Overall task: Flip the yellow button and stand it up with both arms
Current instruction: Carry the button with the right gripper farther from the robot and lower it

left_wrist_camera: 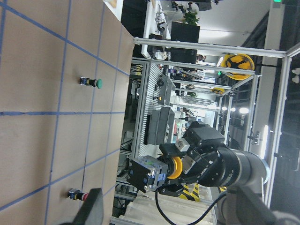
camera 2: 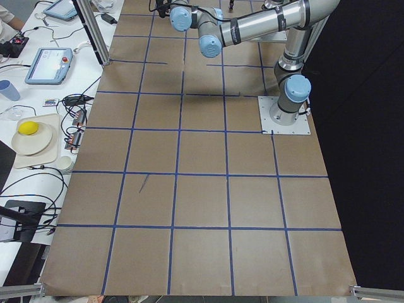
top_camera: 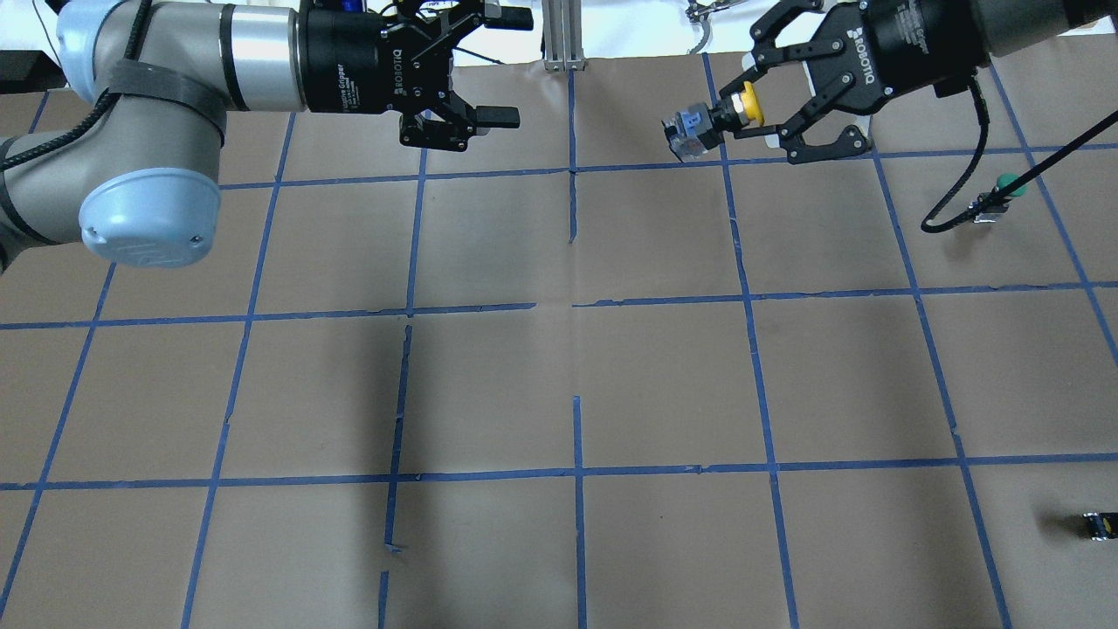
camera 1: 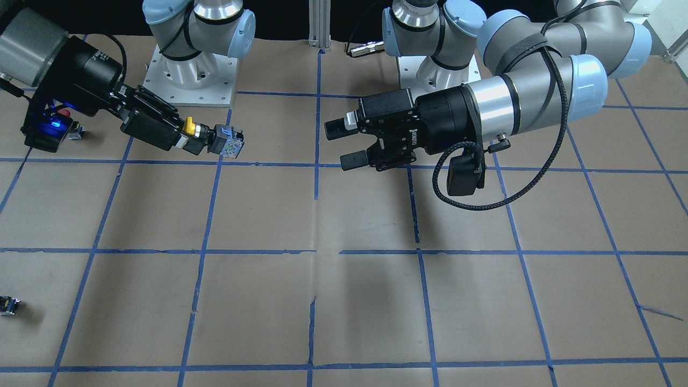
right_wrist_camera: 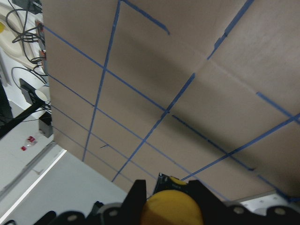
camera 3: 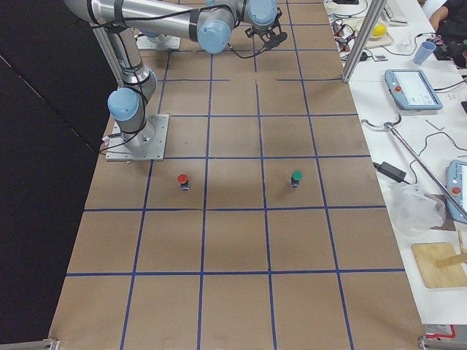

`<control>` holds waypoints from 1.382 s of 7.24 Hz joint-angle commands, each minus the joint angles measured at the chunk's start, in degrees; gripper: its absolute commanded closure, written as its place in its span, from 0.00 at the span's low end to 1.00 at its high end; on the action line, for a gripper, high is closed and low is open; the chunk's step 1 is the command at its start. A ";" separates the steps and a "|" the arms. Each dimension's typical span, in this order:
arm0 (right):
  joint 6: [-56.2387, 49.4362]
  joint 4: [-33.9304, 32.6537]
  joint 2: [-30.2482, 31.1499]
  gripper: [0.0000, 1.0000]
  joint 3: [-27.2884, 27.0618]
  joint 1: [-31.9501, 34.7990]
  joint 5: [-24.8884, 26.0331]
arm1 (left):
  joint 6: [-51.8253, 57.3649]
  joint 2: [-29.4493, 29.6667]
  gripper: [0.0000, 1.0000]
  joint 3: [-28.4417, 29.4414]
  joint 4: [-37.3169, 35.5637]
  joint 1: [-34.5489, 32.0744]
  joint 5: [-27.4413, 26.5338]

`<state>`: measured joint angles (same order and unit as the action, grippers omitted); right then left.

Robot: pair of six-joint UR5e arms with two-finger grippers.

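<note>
My right gripper (top_camera: 756, 103) is shut on the yellow button (top_camera: 712, 118) and holds it sideways in the air above the far part of the table. The yellow cap sits between the fingers and the grey-black contact block points toward my left arm. In the front view this gripper (camera 1: 189, 135) and button (camera 1: 217, 138) are at the left. The left gripper (top_camera: 511, 66) is open and empty, level with the button and about a tile away, facing it (camera 1: 341, 144). The left wrist view shows the held button (left_wrist_camera: 157, 172) ahead. The right wrist view shows only its cap (right_wrist_camera: 171, 207).
A green-capped button (top_camera: 1004, 185) stands on the table under the right arm. A red-capped button (camera 1: 65, 114) stands behind the right gripper. Blue tape lines grid the brown table (top_camera: 559, 384).
</note>
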<state>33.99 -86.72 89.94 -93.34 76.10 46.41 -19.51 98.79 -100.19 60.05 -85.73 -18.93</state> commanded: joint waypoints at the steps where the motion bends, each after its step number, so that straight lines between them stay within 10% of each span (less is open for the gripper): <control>1: -29.36 3.56 -0.03 0.78 -0.09 -4.35 13.47 | -0.62 0.53 0.01 0.79 -1.34 0.12 -12.57; 4: -75.70 3.76 -0.99 0.82 -1.93 -12.79 31.16 | -0.35 0.44 0.01 4.91 1.89 -0.23 -36.19; 10: -131.81 -21.55 -4.33 0.81 -14.58 -25.72 32.79 | 12.56 -1.05 0.01 14.32 24.41 -0.75 -69.64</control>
<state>-86.24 -105.70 86.10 -105.77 52.97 80.08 -9.31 97.98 -86.69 81.94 -86.32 -83.42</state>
